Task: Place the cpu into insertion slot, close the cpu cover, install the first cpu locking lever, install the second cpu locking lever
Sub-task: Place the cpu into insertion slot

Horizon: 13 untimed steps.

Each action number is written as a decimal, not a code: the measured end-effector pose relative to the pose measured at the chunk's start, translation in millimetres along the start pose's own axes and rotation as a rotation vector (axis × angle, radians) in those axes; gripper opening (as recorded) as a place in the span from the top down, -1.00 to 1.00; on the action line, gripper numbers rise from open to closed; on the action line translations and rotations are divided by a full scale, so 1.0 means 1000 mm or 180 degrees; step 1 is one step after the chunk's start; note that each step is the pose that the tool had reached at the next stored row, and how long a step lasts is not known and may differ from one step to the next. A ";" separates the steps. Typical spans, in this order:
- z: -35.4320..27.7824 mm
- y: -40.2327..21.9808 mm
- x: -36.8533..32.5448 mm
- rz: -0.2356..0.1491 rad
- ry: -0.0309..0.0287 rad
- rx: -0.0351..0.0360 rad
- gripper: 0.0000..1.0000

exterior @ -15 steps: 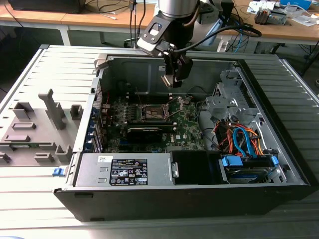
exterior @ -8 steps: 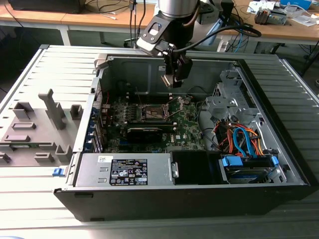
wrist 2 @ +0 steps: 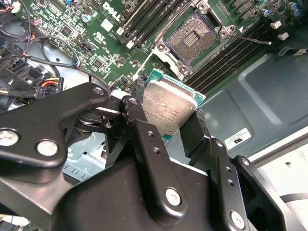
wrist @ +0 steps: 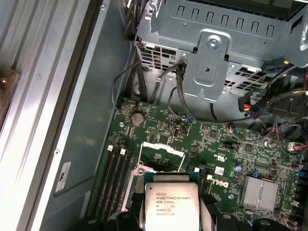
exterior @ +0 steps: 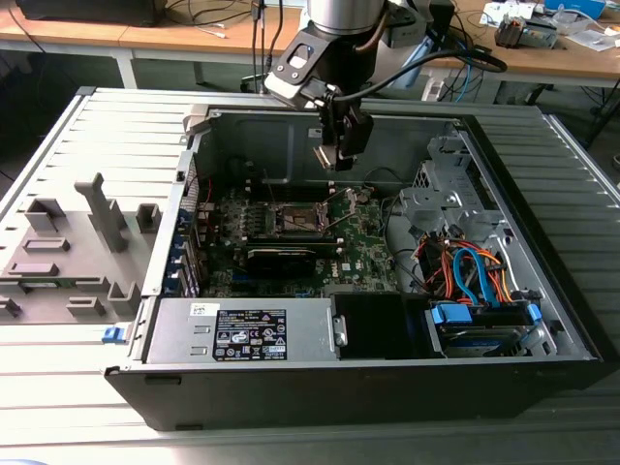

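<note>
My gripper (exterior: 329, 158) hangs inside the open computer case, above the green motherboard (exterior: 363, 242). It is shut on the cpu (wrist 2: 168, 108), a flat square chip with a silver top, pinched by its edges between the two black fingers (wrist 2: 139, 130). The cpu (wrist: 172, 207) also shows in the first wrist view, held level over the board. The insertion slot (wrist 2: 195, 36) lies bare below and ahead of the chip, its dark contact field showing; in the exterior view the insertion slot (exterior: 302, 218) is slightly to the left of the gripper. The cpu cover (wrist: 161, 156) stands swung up. A thin wire lever (wrist 2: 250, 38) sticks out beside the slot.
A long black card (exterior: 281, 254) lies just in front of the slot. The power supply (exterior: 242, 334) fills the case's front, and a drive cage with coloured cables (exterior: 470, 276) is on the exterior view's right. A grey fixture tray (exterior: 77, 252) sits outside the case on the left.
</note>
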<state>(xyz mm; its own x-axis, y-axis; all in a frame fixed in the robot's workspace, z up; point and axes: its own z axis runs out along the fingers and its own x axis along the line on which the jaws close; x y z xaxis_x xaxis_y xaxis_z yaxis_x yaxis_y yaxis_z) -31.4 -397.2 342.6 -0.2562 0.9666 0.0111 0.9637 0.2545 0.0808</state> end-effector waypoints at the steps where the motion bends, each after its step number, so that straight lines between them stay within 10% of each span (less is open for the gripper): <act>1: 0.0000 0.0000 0.0000 0.0004 0.0000 0.0000 -0.09; 13: 0.0000 0.0000 0.0000 0.0082 -0.0007 -0.0001 -0.09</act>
<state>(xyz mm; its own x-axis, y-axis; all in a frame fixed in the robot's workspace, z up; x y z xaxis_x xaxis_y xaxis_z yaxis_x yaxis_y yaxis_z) -31.4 -397.2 342.5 -0.2310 0.9729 0.0112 0.9700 0.2294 0.0809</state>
